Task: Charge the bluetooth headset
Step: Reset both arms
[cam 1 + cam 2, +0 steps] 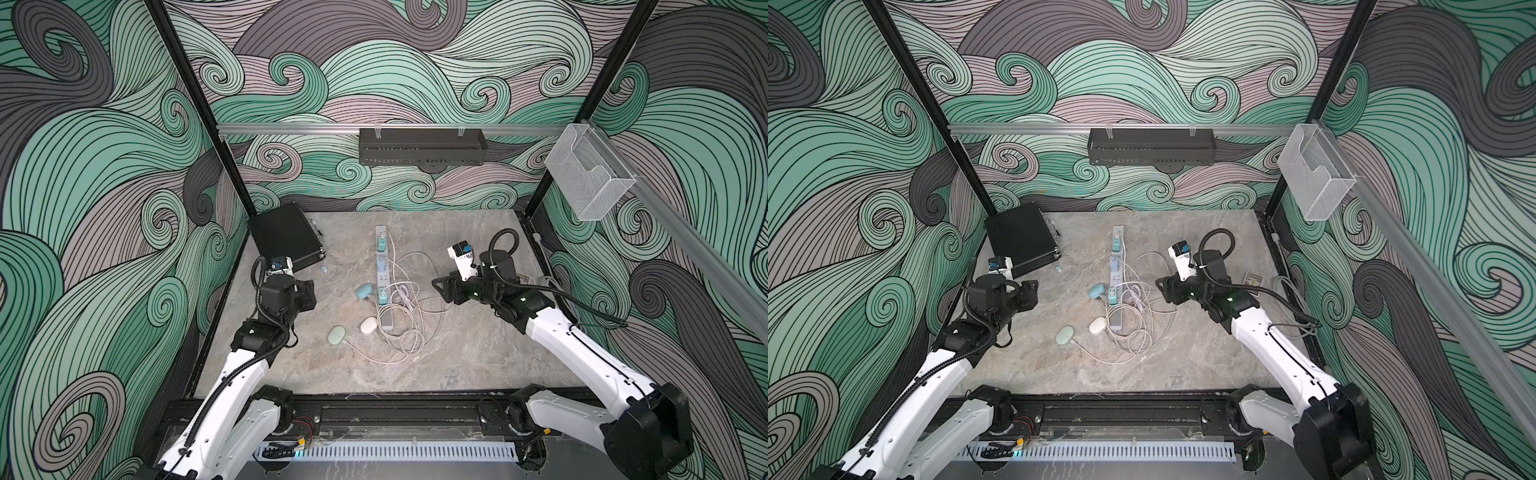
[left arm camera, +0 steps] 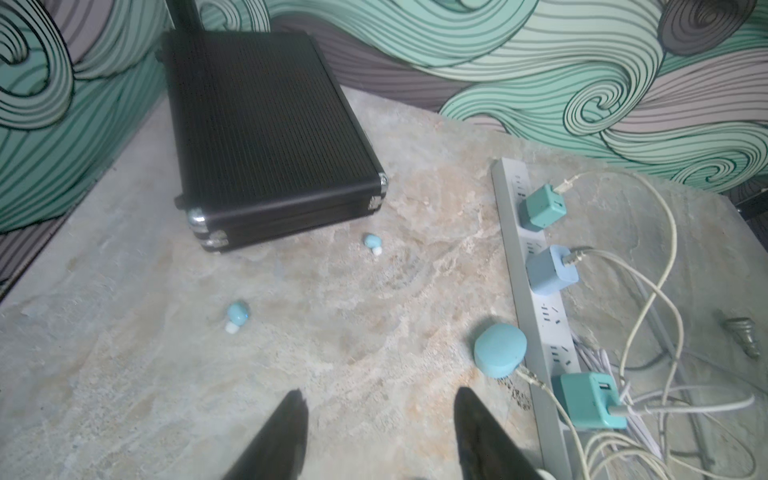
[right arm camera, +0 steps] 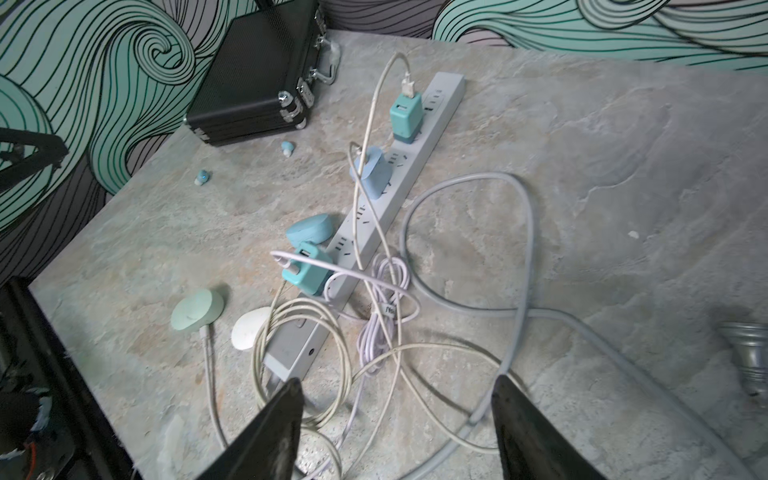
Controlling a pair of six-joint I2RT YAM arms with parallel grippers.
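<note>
Fingers [image 2: 286, 432] of the left gripper [image 2: 380, 395] stand apart and empty in the left wrist view, above bare table [image 2: 124, 374]. Ahead of them lie two loose blue earbuds: the near earbud [image 2: 238, 314] on open stone, and the far earbud [image 2: 371, 241] just beside the black box [image 2: 257, 124]. The blue charging case [image 2: 500, 349] looks shut and rests against the power strip [image 2: 544, 316], with a cable end at its side.

In the right wrist view the right gripper [image 3: 399, 382] is likewise spread with nothing held, over a tangle of cables [image 3: 374, 332].

In a top view only the far earbud [image 1: 323, 269] shows; the near one seems hidden under the left gripper.

As I judge it, the earbuds belong in the blue charging case, so the left gripper likely takes the near earbud first. It should come straight down and pinch the round body, not the white tip. It should close gently, since the bud may roll, and the lid needs opening before either bud goes in.
</note>
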